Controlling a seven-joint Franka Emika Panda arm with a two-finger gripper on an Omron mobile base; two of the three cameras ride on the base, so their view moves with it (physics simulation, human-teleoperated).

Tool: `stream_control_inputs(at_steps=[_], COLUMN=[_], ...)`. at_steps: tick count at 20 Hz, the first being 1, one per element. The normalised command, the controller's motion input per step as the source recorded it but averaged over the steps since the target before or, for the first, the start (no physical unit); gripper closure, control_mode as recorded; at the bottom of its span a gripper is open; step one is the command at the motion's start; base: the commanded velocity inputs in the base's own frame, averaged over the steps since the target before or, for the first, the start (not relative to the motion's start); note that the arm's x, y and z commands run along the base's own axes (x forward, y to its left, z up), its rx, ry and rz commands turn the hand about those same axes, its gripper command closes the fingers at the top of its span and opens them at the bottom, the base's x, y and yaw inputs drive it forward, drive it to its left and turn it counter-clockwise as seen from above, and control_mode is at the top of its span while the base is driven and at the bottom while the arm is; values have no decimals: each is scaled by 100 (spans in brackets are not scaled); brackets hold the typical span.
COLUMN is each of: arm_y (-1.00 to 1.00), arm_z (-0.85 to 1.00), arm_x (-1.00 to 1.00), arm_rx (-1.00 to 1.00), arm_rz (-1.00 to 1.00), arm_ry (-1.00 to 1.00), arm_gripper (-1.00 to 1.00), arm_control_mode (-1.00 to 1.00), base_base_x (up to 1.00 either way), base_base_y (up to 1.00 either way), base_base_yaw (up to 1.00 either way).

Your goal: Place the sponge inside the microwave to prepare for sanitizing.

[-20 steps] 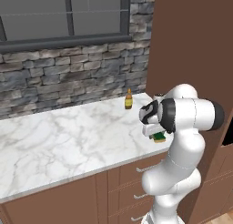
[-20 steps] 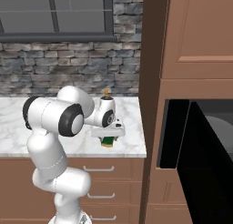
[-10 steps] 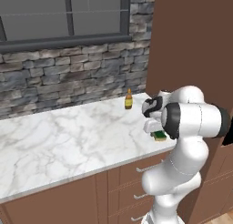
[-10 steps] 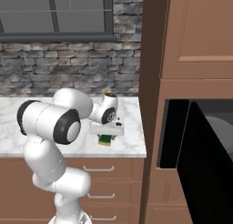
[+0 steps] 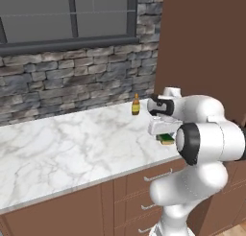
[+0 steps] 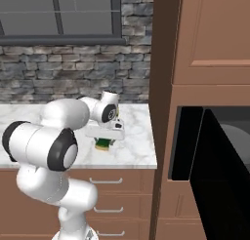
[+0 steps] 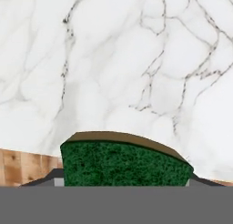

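— Where's the sponge [image 5: 167,138] right now?

— Up off the marble counter [image 5: 72,148], near its right front corner; it hangs under the white hand, green face and yellow edge both showing from the left; from the right base view it is the same small block [image 6: 104,145] tucked below the hand, over the counter's [image 6: 132,151] front strip.

— And the gripper [image 7: 123,181]?

— Closed in on the sponge [image 7: 125,161] as far as I can judge; in the hand view the green face sits right between the two dark finger tips, one at each lower corner, with white veined marble [image 7: 113,59] spread beyond it; from the base views the fingers themselves are hidden under the hand, so I can't say how wide they stand.

— Anything else on the counter?

— A small amber bottle [image 5: 136,105] with a yellow label, upright near the stone wall [image 5: 72,84], well apart from the sponge.

— The microwave [image 6: 215,170]?

— Off to the right, built into the tall brown cabinet [image 6: 205,63]; its dark door [image 6: 222,185] is swung open toward us; a bit of pale grey interior shows behind it; the sponge is still well left of it, over the counter.
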Motion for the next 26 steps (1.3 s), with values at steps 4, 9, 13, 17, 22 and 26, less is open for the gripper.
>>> stream_control_inputs(at_steps=[4, 9, 13, 17, 22, 26], arm_y=[22, 18, 16, 16, 12, 9], arm_z=[53, 47, 42, 37, 27, 29], arm_x=[-42, -50, -54, -49, -35, -43], arm_rx=[0, 0, 0, 0, 0, 0], arm_rz=[0, -4, -2, -2, 0, 0], arm_ry=[-7, -17, -19, -16, -8, -10], arm_gripper=[100, 100, 100, 100, 100, 100], arm_control_mode=[-100, -100, -100, -100, -100, -100], base_base_x=[0, 0, 0, 0, 0, 0], base_base_y=[0, 0, 0, 0, 0, 0], base_base_yaw=[0, 0, 0, 0, 0, 0])
